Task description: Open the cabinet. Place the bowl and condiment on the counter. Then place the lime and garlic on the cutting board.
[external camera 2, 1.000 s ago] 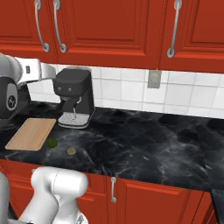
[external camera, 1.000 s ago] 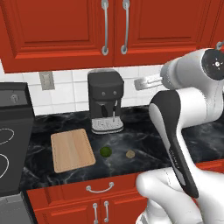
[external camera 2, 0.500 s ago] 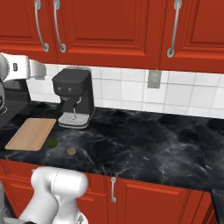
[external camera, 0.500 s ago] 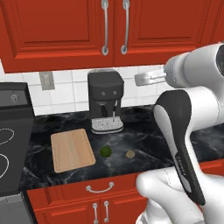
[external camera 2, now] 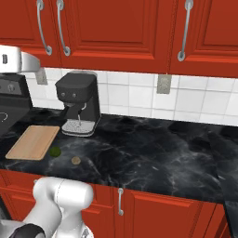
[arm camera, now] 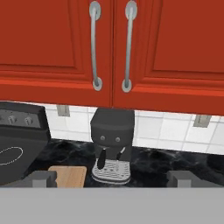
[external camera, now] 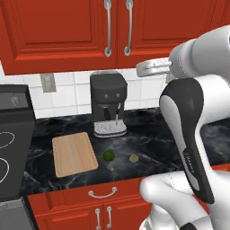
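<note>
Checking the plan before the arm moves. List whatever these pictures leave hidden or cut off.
- The bowl and condiment: presumably behind the shut doors of the cabinet; hand view and both base views.
- Cutting board: near part hidden by the gripper, hand view.
- Counter: right part hidden by the arm, left base view.
- Hand: wrist end covered by the arm, left base view.

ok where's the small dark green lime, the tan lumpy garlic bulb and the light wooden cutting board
small dark green lime (external camera: pixel 108 156), left base view, middle of the ball
tan lumpy garlic bulb (external camera: pixel 133 158), left base view, top of the bulb
light wooden rectangular cutting board (external camera: pixel 74 153), left base view, centre of its bare top face
</note>
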{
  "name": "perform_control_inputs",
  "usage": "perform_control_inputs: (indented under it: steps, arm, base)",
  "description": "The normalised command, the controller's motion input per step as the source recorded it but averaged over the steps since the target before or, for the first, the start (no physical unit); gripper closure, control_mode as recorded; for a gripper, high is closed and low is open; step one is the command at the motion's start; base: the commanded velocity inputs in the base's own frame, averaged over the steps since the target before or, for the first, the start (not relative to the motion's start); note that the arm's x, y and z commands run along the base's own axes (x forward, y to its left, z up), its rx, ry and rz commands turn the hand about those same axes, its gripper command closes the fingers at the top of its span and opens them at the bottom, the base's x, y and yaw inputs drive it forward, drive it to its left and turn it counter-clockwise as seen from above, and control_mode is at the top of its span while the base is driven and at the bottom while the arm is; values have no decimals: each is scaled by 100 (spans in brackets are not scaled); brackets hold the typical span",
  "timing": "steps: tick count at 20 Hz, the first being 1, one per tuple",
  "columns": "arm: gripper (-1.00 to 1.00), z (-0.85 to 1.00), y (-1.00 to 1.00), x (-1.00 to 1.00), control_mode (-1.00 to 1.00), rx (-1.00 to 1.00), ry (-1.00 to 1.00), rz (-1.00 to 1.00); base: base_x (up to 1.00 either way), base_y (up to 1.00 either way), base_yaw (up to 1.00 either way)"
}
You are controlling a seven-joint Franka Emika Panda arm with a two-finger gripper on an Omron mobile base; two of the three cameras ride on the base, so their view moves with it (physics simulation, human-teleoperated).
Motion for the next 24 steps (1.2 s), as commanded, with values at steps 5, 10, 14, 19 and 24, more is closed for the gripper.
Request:
perform_control_inputs:
  steps: [5, 10, 14, 19, 24]
  arm:
    - [-100, 13, 22, 0, -100, 0, -1, 0]
    - [-100, 18, 18, 1, -100, 0, 0, 2]
    - [-100, 5, 11, 20, -100, 0, -5, 5]
    - [-100, 0, 3, 36, -100, 0, -8, 6]
    - [-100, 0, 3, 47, -100, 0, -5, 6]
  base:
    - [0, 0, 0]
    - [0, 0, 0]
    - [0, 0, 0]
    - [0, 0, 0]
    - [0, 0, 0]
